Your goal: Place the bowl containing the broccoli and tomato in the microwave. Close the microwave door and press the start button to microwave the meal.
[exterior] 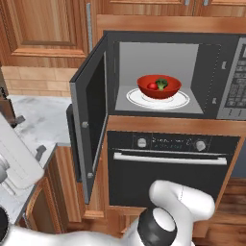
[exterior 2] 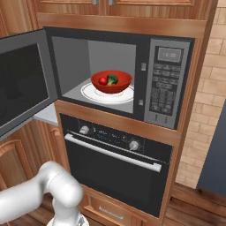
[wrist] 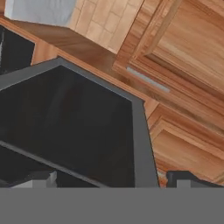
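Nearest the cameras, the white arm bends low in front of the oven, its elbow showing at the bottom of both base views. In the hand view two dark fingertips rise at the bottom edge, well apart, with nothing between them; the gripper is thus released and holds nothing. Just beyond the fingertips in that view lies the door, a dark window in a grey frame, with wooden cabinets past it. In the left base view the door stands swung wide open on its left hinge, its edge towards the camera, and a grey counter lies to its left. Behind and below the door, the oven sits directly under the microwave, with two knobs and a horizontal silver handle (its own door is shut). Farther back, inside the microwave cavity, the bowl rests upright at the middle of the white turntable. In the bowl the tomato lies on the left and the broccoli just beside it on the right, touching or nearly so. The keypad occupies the microwave's right side, seen best in the right base view, where the bowl again sits on the turntable.
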